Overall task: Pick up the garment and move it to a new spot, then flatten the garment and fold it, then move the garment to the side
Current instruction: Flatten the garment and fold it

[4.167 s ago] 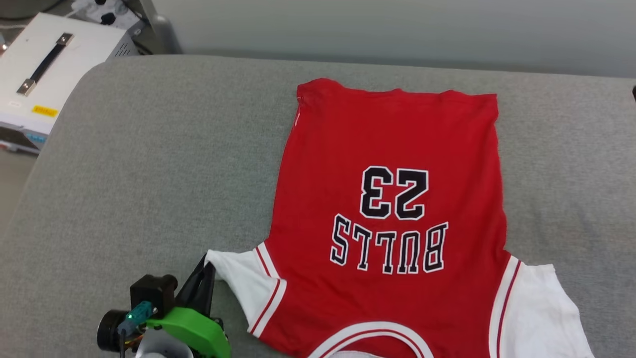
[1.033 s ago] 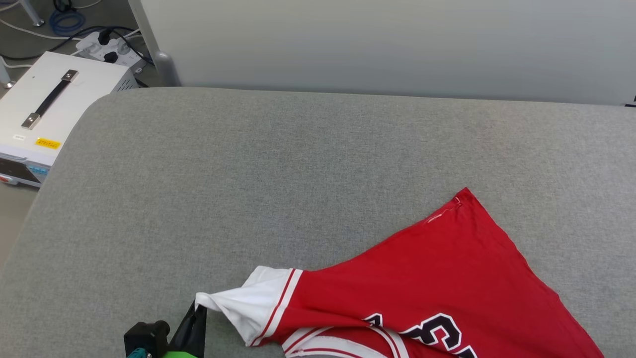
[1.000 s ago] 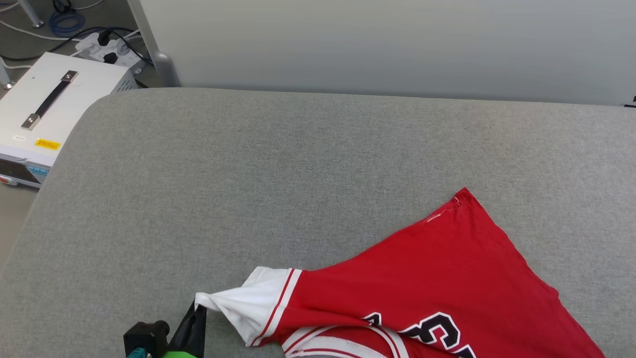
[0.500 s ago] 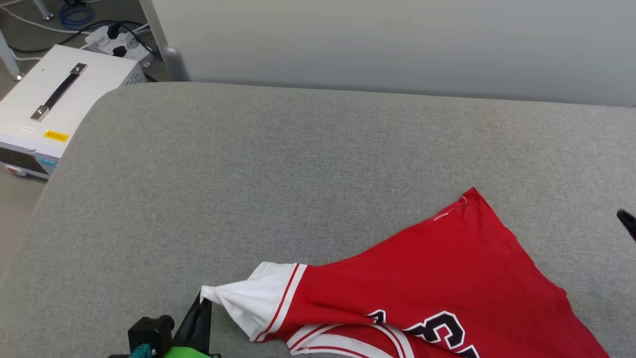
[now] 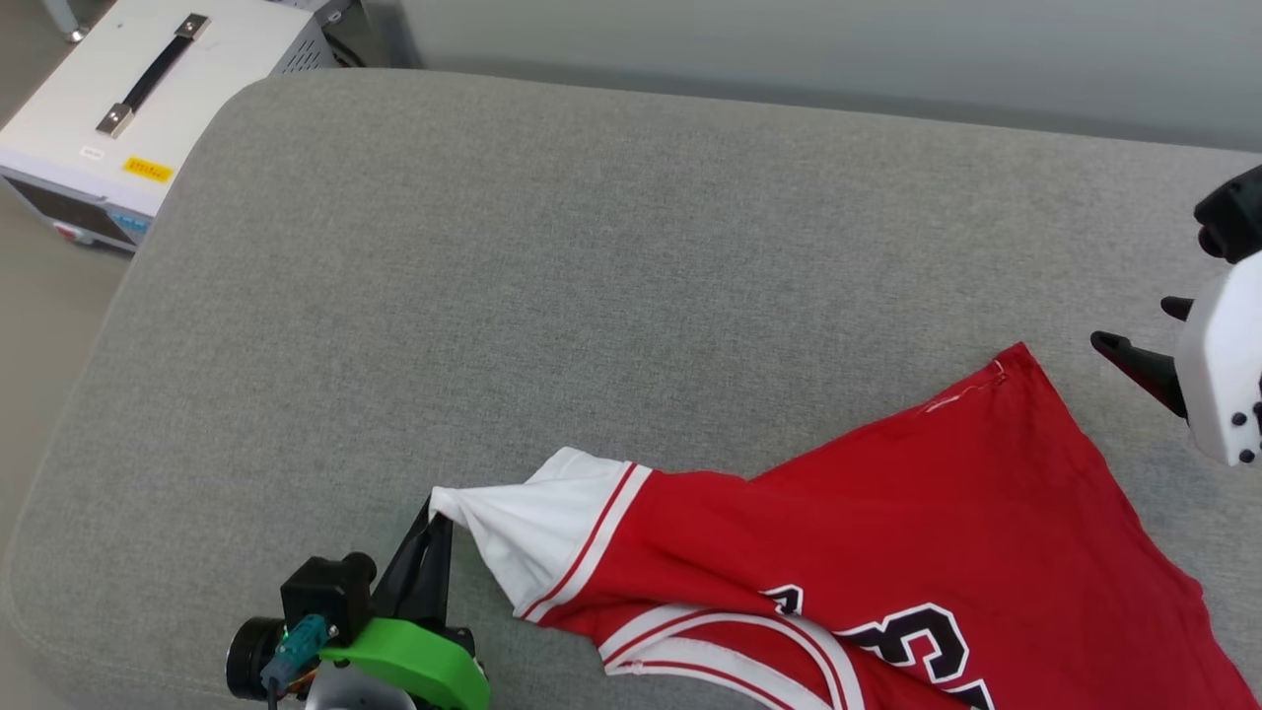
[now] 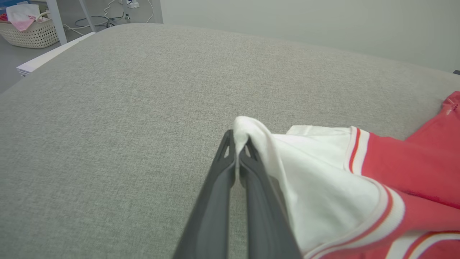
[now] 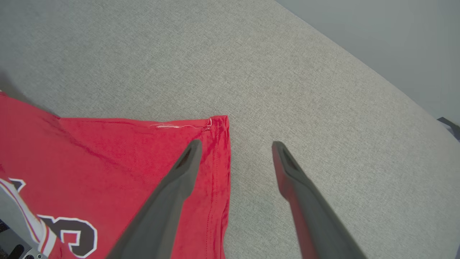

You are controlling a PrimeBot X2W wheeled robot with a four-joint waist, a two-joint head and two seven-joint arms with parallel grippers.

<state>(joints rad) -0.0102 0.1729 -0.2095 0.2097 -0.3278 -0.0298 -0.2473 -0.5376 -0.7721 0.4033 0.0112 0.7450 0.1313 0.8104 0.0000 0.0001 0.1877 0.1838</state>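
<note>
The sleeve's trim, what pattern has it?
The trim has red and white stripes; the left wrist view shows it best.

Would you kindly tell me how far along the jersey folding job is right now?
Done: little that shows; the red jersey lies skewed on the grey cushion. In hand: the left end effector is shut on the white sleeve tip, and the right end effector hangs open over a hem corner, likely for flattening. Left: smoothing it flat, folding, and moving it aside; no fold is visible.
</note>
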